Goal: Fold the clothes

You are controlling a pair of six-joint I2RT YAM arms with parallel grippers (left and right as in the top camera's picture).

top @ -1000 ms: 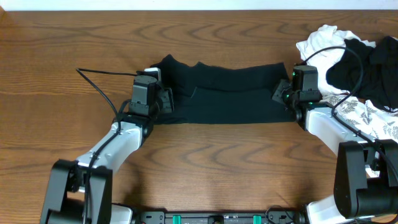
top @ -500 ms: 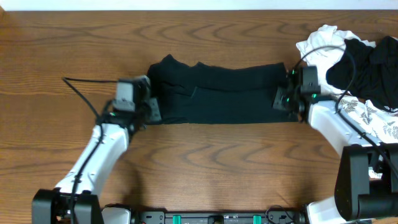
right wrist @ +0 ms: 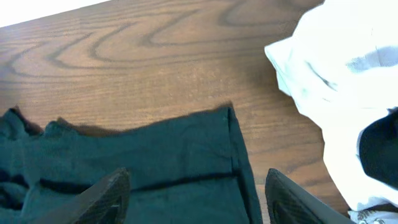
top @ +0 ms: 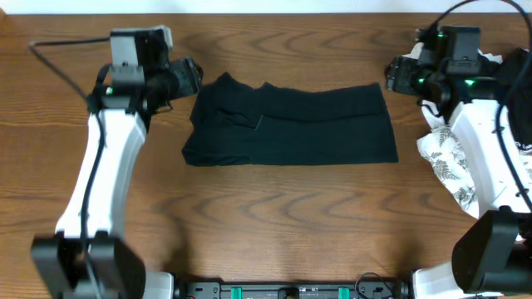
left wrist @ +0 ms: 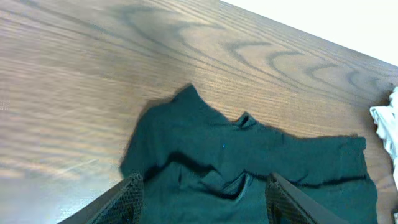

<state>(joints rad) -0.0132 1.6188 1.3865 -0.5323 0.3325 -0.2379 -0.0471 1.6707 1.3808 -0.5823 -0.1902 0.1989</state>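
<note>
Between the grippers, the flat black fabric garment (top: 291, 126) runs lengthwise from left gripper (top: 189, 79) to right gripper (top: 395, 76); each hangs open and empty near its own end.

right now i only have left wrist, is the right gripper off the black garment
Observer: Yes. The right gripper is open and empty, by the top right corner of the black garment.
Operator: what's the white bit at my right edge
Observer: A white garment in a pile past the black one's right end; a leaf-print garment lies there too.
Operator: near edge is cut off for me, is it straight
Observer: Overhead shows it fairly straight from corner to corner.
</note>
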